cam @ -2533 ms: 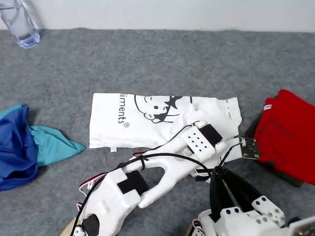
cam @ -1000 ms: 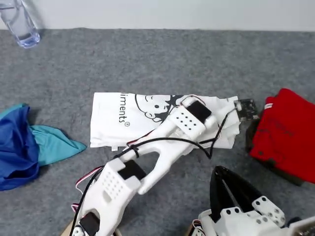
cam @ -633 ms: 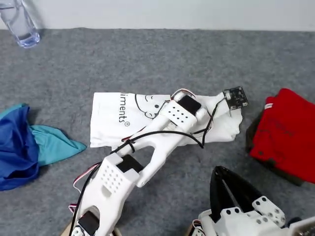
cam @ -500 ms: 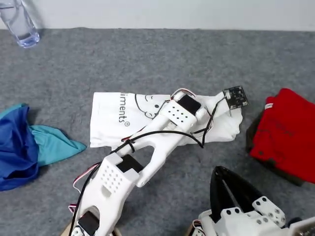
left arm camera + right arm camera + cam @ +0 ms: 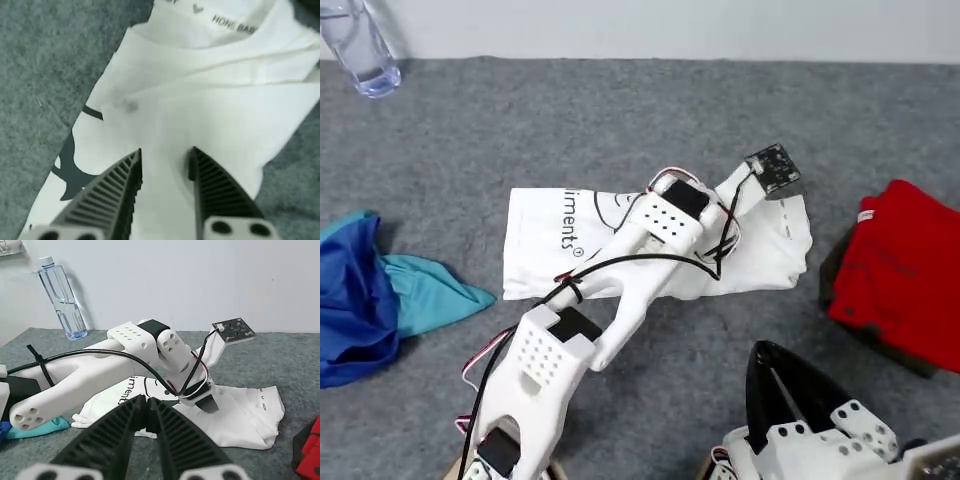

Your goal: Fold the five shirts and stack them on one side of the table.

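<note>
Left gripper (image 5: pixel 165 162) fingers spread just above the white shirt (image 5: pixel 765 255), its arm (image 5: pixel 620 285) covering part of the dark print; right gripper (image 5: pixel 146 401) fingers clenched, empty.

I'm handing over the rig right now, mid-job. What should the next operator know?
Left pincer: open over the white shirt, nothing gripped.
Right pincer: shut, empty, at the near edge.
White shirt lies mid-table, folded into a long strip. Red shirt sits folded at the right edge. Blue shirt and teal shirt lie crumpled on the left.
To do: finish the white, fold blue and teal, stack.
</note>
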{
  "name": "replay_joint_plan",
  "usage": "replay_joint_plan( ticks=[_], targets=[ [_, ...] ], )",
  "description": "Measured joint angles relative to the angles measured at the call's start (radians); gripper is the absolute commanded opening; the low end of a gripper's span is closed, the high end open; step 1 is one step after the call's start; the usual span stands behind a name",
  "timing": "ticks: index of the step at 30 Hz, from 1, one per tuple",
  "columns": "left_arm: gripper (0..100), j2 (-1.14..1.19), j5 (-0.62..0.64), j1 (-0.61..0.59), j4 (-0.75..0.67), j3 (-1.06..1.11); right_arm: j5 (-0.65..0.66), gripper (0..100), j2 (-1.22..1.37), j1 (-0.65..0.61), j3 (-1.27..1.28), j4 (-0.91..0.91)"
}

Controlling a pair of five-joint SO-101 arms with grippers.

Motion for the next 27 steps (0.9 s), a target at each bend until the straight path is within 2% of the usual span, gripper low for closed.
replay_joint_plan(
  ticks=[3,10,14,19,27],
  targets=[
    [1,-0.02,0.0,0.008,0.049,-0.037,0.0,0.9,0.0,0.0,0.0,0.0],
    [1,-0.074,0.0,0.133,0.207,-0.075,0.0,0.9,0.0,0.0,0.0,0.0],
    [1,-0.075,0.0,0.192,0.235,-0.075,0.0,0.9,0.0,0.0,0.0,0.0],
    [1,0.002,0.0,0.161,0.196,-0.077,0.0,0.9,0.0,0.0,0.0,0.0],
    [1,0.126,-0.025,0.009,0.098,-0.08,0.0,0.9,0.0,0.0,0.0,0.0]
  ],
)
